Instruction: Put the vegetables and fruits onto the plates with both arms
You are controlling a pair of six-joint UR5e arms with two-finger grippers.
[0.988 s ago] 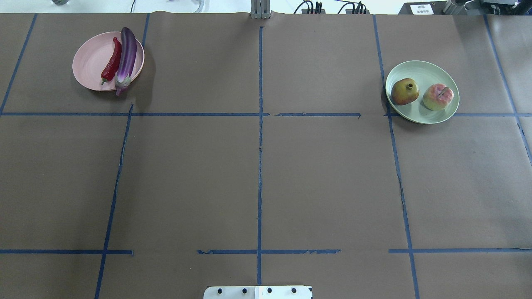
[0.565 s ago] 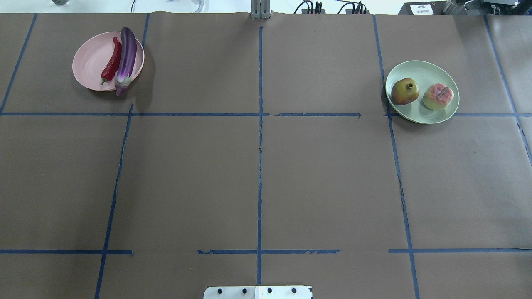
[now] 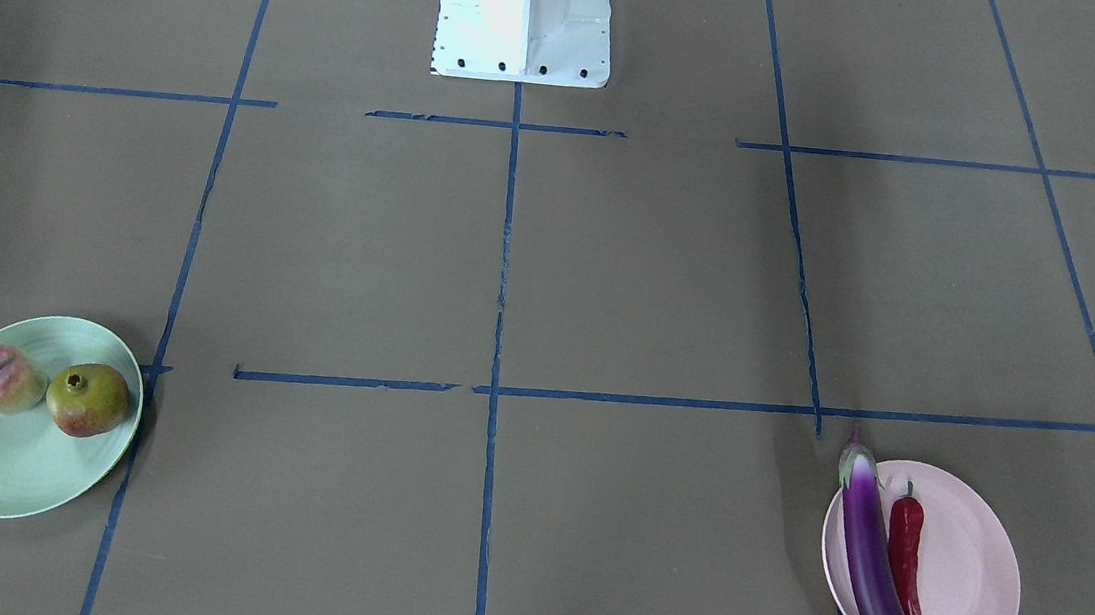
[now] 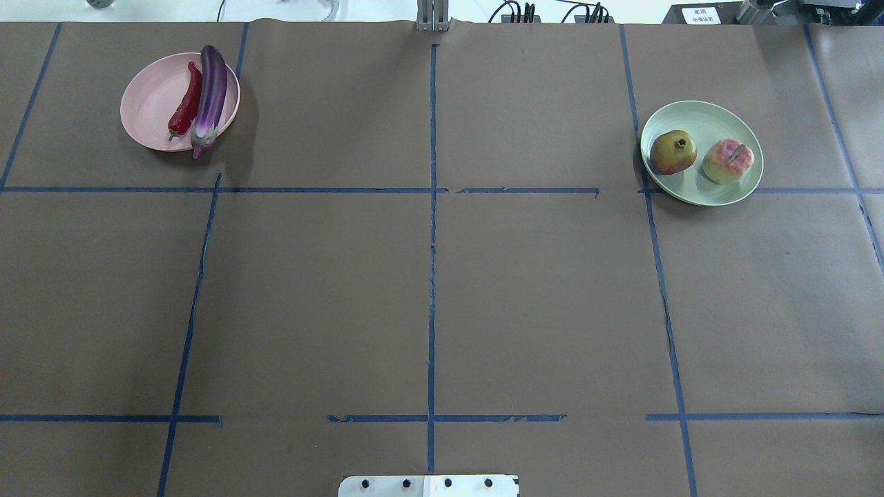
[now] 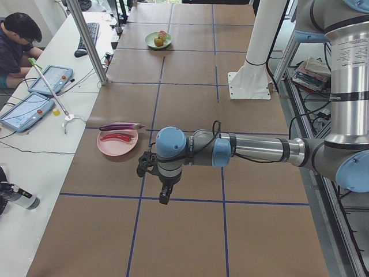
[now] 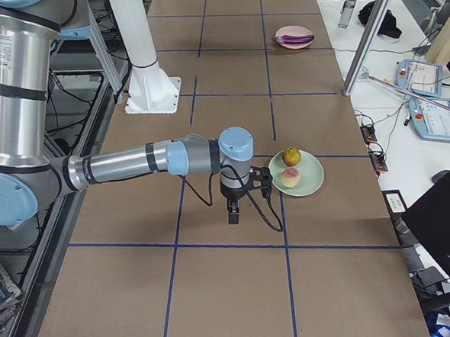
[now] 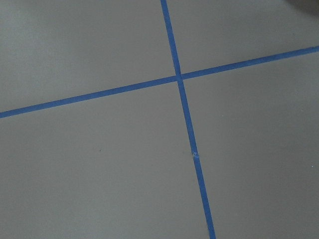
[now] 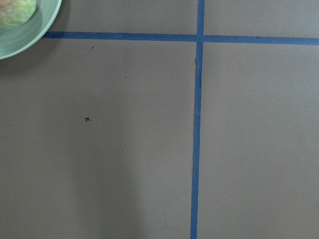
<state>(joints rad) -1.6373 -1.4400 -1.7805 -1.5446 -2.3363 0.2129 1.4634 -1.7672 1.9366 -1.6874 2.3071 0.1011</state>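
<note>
The purple eggplant (image 4: 210,93) and the red chili pepper (image 4: 186,103) lie side by side on the pink plate (image 4: 148,103) at the far left. The pomegranate (image 4: 673,152) and the peach (image 4: 727,161) sit on the mint green plate (image 4: 711,121) at the far right. The left gripper (image 5: 164,196) shows only in the exterior left view, pointing down above the table, nearer than the pink plate (image 5: 115,144). The right gripper (image 6: 232,214) shows only in the exterior right view, just beside the green plate (image 6: 310,180). I cannot tell whether either is open or shut.
Blue tape lines divide the brown table cover into squares. The white robot base (image 3: 525,14) stands at the table's robot side. An operator (image 5: 14,40) sits at a side desk with tablets. A corner of the green plate (image 8: 35,27) shows in the right wrist view.
</note>
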